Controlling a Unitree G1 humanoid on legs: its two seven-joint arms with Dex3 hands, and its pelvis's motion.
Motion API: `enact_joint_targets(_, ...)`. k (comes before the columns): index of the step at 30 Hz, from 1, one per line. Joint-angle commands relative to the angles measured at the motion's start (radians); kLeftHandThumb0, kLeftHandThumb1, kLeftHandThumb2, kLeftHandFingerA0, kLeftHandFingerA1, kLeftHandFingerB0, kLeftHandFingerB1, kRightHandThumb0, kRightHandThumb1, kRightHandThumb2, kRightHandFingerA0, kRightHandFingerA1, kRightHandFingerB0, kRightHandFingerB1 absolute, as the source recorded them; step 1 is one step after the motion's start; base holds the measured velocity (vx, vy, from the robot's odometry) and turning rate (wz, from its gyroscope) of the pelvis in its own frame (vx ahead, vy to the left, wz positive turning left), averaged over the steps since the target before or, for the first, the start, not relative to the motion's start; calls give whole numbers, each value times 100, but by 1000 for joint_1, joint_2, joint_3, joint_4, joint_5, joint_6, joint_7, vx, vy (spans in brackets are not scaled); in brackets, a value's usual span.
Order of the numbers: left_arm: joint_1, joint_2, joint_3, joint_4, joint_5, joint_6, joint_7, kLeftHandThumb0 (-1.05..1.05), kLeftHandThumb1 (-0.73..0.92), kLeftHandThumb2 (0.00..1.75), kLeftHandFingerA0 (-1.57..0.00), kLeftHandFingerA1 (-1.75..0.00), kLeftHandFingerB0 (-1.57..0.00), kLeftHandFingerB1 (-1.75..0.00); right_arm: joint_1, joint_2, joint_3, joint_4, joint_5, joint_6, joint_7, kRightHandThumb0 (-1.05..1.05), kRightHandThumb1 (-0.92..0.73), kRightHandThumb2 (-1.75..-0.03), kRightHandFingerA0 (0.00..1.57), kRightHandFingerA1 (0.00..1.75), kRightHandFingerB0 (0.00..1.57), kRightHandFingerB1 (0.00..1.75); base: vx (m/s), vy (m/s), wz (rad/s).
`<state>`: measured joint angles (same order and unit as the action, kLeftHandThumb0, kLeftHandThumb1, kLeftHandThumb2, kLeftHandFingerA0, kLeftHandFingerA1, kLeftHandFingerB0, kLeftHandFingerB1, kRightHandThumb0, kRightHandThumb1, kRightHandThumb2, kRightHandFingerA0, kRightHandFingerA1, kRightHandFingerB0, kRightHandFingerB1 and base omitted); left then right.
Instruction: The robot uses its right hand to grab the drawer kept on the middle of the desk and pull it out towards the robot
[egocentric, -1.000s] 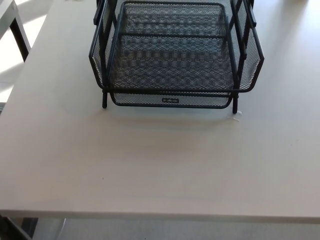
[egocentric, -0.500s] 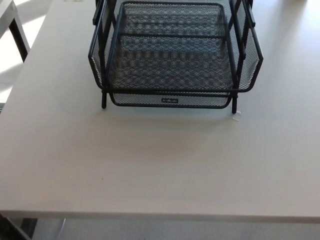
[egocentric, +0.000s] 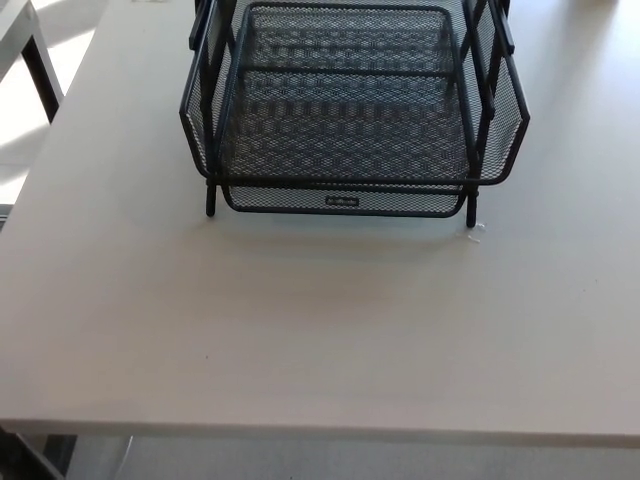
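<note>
Looking down, you see the black mesh drawer (egocentric: 345, 199) sitting low in its wire rack (egocentric: 500, 120) at the far middle of the pale bench (egocentric: 300, 330), its front edge just beneath the upper tray. Neither hand shows, so you cannot judge their fingers.
</note>
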<state>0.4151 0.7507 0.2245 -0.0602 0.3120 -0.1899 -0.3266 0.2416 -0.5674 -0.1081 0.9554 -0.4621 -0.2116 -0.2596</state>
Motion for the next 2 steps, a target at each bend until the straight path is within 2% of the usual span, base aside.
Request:
enact_joint_targets(1, 0, 2, 8, 3, 14, -2, 10, -33, 59, 58, -80, -83, -75, -54, 16, -15, 18, -29, 11, 55, -49, -91, -69, -61, 42, 43, 34, 36, 0, 0, 0)
enact_joint_targets(2, 0, 4, 12, 8, 13, -9, 12, -34, 60, 58, -80, -83, -75, -54, 10, -14, 24, -30, 7, 53, -57, -92, -69, -62, 42, 44, 34, 37, 0, 0, 0)
